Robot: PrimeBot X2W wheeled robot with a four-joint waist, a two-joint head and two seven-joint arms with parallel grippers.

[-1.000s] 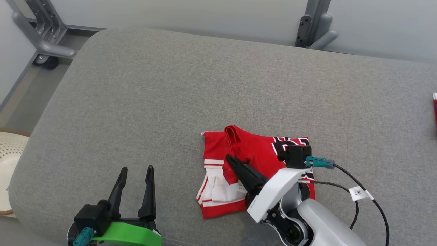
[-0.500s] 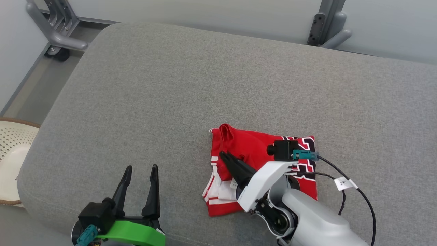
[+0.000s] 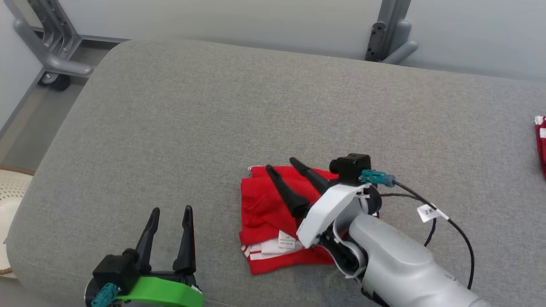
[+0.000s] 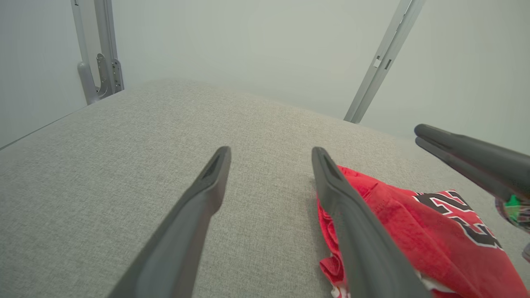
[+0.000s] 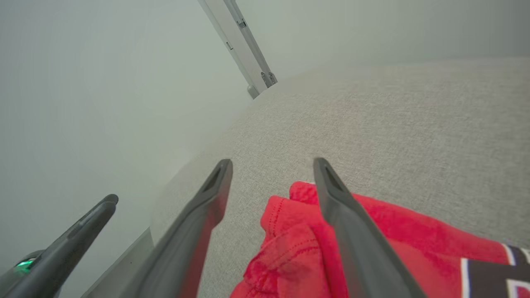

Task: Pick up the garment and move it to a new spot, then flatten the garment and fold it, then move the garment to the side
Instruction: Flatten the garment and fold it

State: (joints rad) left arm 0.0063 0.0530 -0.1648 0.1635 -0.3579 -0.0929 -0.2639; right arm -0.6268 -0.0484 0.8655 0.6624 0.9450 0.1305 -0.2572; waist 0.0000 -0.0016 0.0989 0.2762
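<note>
The garment [image 3: 262, 213], a red jersey with white trim and black lettering, lies folded in a small bundle near the front of the grey cushion [image 3: 256, 111]. My right gripper [image 3: 282, 165] hovers over it, open, with nothing between the two fingers. In the right wrist view the garment [image 5: 372, 244] lies beneath the spread fingers of the right gripper [image 5: 272, 163]. At the lower left my left gripper [image 3: 170, 209] stands open over bare cushion, well apart from the jersey. The left wrist view shows the left gripper [image 4: 270, 151] with the garment [image 4: 397, 223] to its right.
A pale woven basket [image 3: 10, 200] stands on the floor off the cushion's left edge. Another red cloth [image 3: 541, 143] shows at the far right edge. Grey metal frame legs [image 3: 47, 47] stand behind the cushion. Black cables [image 3: 448, 226] trail from my right wrist.
My right gripper has let go of the red fabric it pinched and opened wide, lifting slightly above it. The raised fold has dropped flat. The left arm has not moved.
</note>
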